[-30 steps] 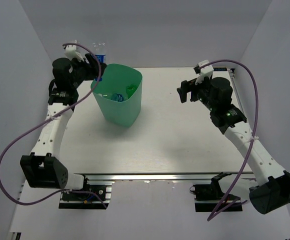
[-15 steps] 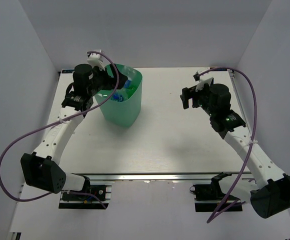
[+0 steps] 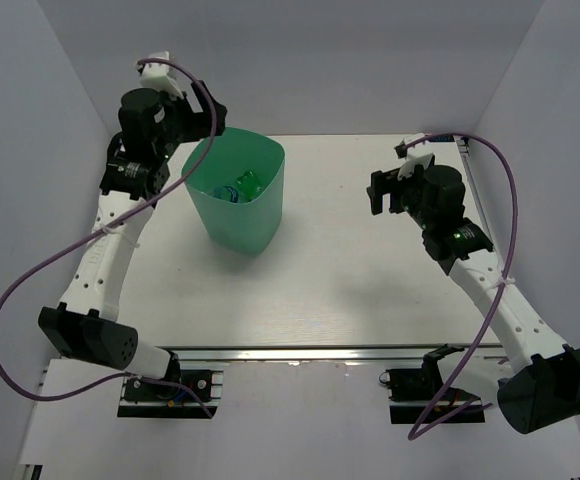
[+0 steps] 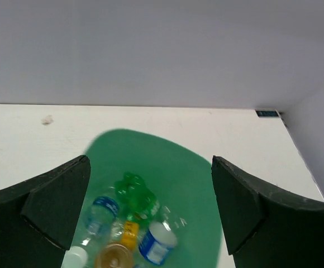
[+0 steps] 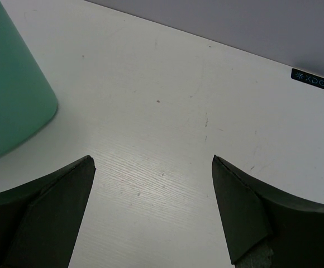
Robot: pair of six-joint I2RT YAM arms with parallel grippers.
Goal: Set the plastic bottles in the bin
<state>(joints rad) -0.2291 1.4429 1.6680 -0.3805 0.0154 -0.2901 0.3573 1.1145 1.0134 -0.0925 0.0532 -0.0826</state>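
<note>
The mint-green bin [image 3: 238, 210] stands at the back left of the table. Several plastic bottles lie inside it: a green one [image 4: 134, 191], a clear one with a blue label [image 4: 157, 243] and another clear one [image 4: 99, 215]; some show in the top view [image 3: 242, 186]. My left gripper [image 3: 208, 108] is open and empty, raised above the bin's back left rim; in the left wrist view [image 4: 149, 167] it looks at a slant into the bin [image 4: 201, 190]. My right gripper [image 3: 378, 190] is open and empty above the table at the right [image 5: 151, 162].
The bin's outer wall [image 5: 11, 100] shows at the left of the right wrist view. White walls enclose the table on the left, back and right. The arm bases and purple cables sit at the near edge.
My left gripper carried a bottle over the bin, let it go and has risen back up to the left, empty. The right arm has barely moved.
</note>
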